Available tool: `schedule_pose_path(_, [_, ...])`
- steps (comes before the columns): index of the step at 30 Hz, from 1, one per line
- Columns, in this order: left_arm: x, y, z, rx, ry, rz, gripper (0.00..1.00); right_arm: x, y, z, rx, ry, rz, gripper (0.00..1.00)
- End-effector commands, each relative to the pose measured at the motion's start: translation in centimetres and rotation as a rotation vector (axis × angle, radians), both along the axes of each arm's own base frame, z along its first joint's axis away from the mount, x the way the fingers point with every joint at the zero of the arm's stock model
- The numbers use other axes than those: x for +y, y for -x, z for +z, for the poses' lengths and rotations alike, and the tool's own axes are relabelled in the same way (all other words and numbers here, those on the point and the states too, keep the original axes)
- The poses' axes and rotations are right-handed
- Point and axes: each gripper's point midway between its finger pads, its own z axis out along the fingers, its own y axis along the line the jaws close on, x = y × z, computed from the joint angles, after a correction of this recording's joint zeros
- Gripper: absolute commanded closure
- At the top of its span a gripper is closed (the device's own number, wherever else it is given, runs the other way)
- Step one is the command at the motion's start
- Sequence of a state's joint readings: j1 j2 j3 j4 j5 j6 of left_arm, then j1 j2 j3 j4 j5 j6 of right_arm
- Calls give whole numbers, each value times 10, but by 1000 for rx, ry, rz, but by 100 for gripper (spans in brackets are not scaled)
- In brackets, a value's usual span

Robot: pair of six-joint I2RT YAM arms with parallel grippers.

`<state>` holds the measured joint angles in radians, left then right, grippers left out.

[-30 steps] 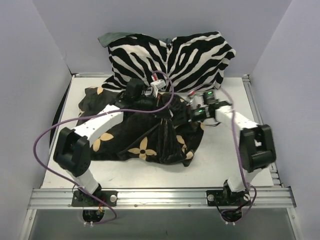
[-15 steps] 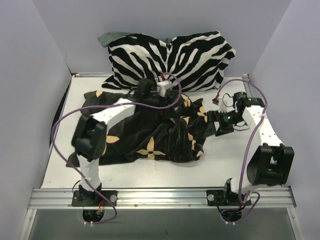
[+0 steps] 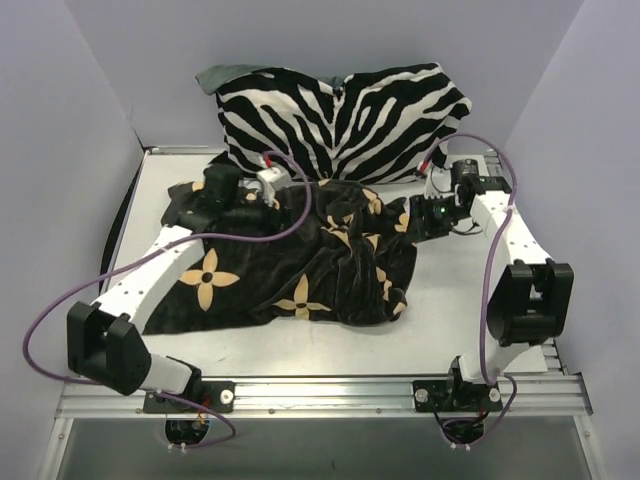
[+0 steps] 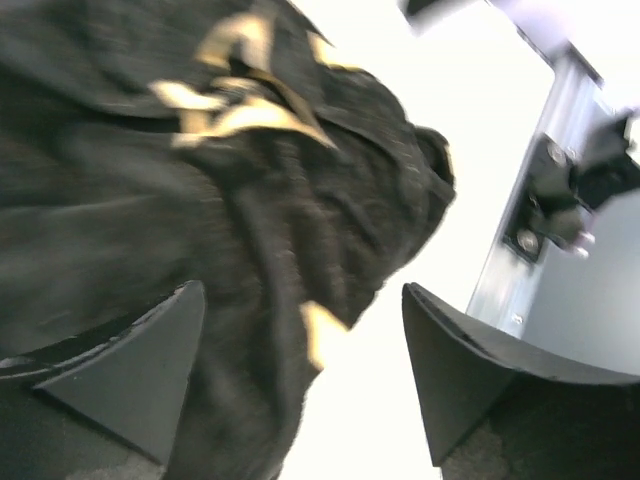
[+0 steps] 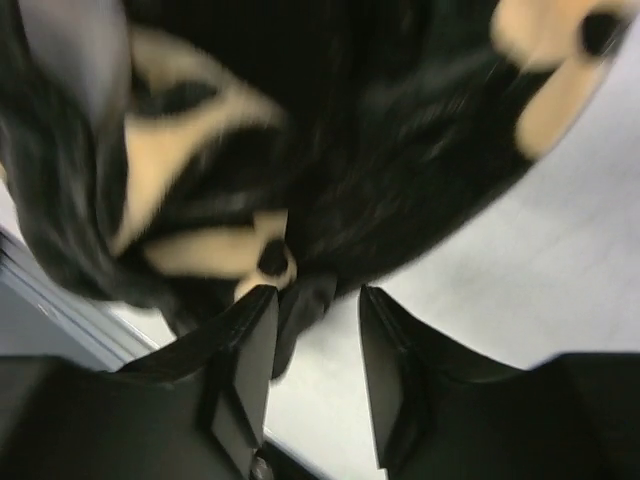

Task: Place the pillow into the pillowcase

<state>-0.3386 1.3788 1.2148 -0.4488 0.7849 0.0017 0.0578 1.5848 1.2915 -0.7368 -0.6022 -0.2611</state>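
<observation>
Top cam's high behind me, looking down over the whole white table (image 3: 450, 320). My wrist cams sit close on the black velvety flower-patterned pillowcase (image 3: 300, 265); all three share it.

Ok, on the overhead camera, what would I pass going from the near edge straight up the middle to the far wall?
metal rail → table → pillowcase → zebra cushion → back wall
</observation>
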Motion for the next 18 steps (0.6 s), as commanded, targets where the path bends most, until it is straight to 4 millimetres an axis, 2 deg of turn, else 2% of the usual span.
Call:
schedule_pose_path(1, [-47,2,-20,0,-26,-52,9,18,-41,18,38,-186,-120,63])
schedule_pose_path(2, [-65,-1,-22,-34,-42,-55,6,27,-45,21,62,-222,-137,65])
schedule_pose_path(3, [-79,-6,-14,-52,-34,-57,5,38,-54,29,47,-279,-120,66])
schedule_pose_path(4, [-88,-10,-17,-23,-29,-40,4,46,-57,25,67,-296,-115,67])
schedule_pose_path(5, [-101,-19,-34,11,-41,-39,4,58,-57,25,66,-307,-83,67])
schedule_pose_path(6, [-115,-24,-28,2,-34,-41,4,67,-57,23,73,-320,-58,68])
schedule_pose_path(7, [-121,-27,-32,39,-31,-25,5,72,-54,21,81,-321,-45,69])
schedule_pose_path(8, [-129,-34,-47,72,-40,-15,5,77,-51,17,93,-328,-29,70])
schedule_pose_path(9, [-132,-40,-53,87,-46,4,9,83,-47,11,114,-330,-15,71])
schedule_pose_path(10, [-138,-46,-48,103,-30,22,12,85,-41,3,142,-330,-13,72])
schedule_pose_path(11, [-142,-51,-63,137,-41,26,16,87,-41,0,139,-334,-6,72])
schedule_pose_path(12, [-145,-54,-66,152,-38,31,20,88,-39,-4,146,-333,-4,73])
schedule_pose_path(13, [-149,-53,-70,186,-19,13,31,89,-35,-11,158,-333,-2,73])
schedule_pose_path(15, [-158,-55,-64,176,31,-16,40,92,-37,-15,150,-338,8,74])
schedule_pose_path(16, [-165,-51,-56,186,87,-47,57,97,-35,-17,174,-346,-4,75])
schedule_pose_path(17, [-167,-50,-49,182,121,-68,66,100,-36,-16,173,-358,1,76])
schedule_pose_path(18, [-168,-48,-39,175,152,-87,81,104,-36,-18,189,-365,3,77])
